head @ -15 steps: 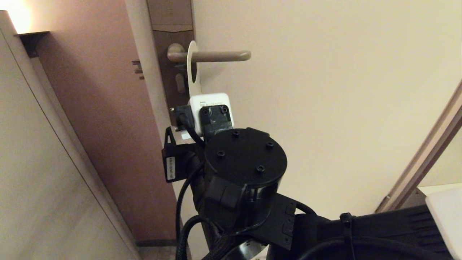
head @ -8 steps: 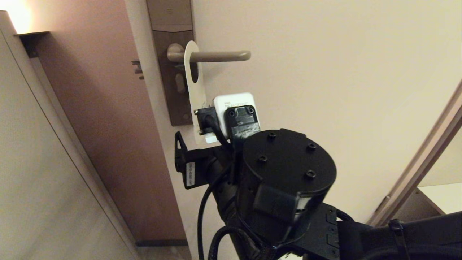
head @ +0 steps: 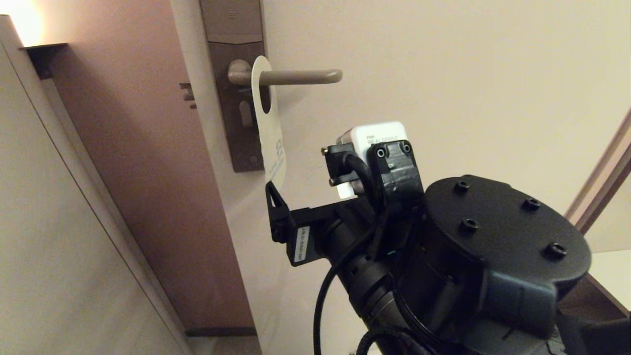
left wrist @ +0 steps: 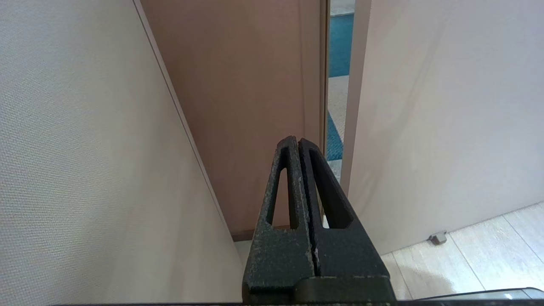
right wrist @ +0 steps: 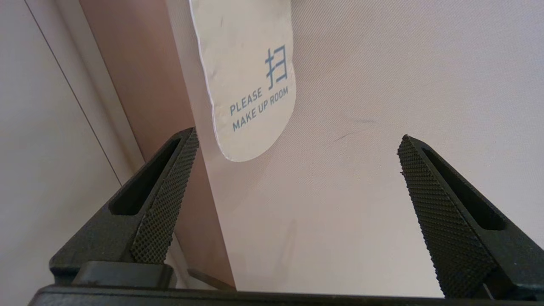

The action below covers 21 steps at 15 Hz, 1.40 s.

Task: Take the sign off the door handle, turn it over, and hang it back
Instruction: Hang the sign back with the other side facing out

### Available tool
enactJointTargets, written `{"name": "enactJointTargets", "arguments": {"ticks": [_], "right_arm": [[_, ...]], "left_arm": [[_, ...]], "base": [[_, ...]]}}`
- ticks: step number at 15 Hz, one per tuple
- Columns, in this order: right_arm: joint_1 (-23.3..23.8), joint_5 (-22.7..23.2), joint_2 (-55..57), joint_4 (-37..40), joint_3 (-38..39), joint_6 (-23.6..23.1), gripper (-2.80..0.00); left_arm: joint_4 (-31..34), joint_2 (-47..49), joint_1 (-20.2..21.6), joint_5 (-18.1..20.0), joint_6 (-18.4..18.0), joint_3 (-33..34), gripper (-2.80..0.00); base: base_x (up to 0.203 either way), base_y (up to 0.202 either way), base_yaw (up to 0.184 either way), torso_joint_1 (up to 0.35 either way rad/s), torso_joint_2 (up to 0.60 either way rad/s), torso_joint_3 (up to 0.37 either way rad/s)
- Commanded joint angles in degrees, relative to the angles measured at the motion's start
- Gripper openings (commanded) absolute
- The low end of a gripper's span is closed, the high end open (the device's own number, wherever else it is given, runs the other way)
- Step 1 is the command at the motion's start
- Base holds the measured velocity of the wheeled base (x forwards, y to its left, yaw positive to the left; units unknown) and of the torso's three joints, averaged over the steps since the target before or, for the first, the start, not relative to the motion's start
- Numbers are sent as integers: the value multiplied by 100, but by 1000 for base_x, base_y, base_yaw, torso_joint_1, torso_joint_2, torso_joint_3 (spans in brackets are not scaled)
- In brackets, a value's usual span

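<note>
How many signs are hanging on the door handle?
1. The white rounded card sign reading "PLEASE MAKE UP ROOM" hangs on the beige-bronze bar door handle, above the open right gripper.

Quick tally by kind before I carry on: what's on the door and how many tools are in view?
Sign: 1, white PLEASE MAKE UP ROOM side showing, hung on the handle
Door handle: 1
Lock plate: 1
Tools: 2, right tool open below the sign, left tool shut, away from the handle
Total: 5

The sign (right wrist: 246,80) looks matt white card; the handle (head: 296,76) smooth satin metal; jaws knurled black plastic.
</note>
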<state>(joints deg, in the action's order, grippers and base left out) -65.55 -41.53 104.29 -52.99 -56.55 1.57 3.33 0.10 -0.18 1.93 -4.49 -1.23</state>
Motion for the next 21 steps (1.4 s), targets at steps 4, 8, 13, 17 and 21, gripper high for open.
{"name": "enactJointTargets", "arguments": {"ticks": [4, 8, 13, 17, 21], "right_arm": [[-2, -30, -164, -58, 56, 10, -280], [-2, -21, -162, -107, 30, -8, -280], [-2, -13, 243, -115, -484, -73, -280], [-2, 13, 700, -123, -1063, -312, -280], [-2, 19, 1106, -228, -1419, -370, -280]], "left_arm": [[1, 8, 1, 1, 0, 0, -280], [1, 8, 1, 1, 0, 0, -280], [1, 8, 1, 1, 0, 0, -280], [1, 8, 1, 1, 0, 0, -280], [1, 8, 1, 1, 0, 0, -280]], "base": [[0, 0, 0, 0, 0, 0], [0, 0, 0, 0, 0, 0], [0, 0, 0, 0, 0, 0], [0, 0, 0, 0, 0, 0], [0, 0, 0, 0, 0, 0]]}}
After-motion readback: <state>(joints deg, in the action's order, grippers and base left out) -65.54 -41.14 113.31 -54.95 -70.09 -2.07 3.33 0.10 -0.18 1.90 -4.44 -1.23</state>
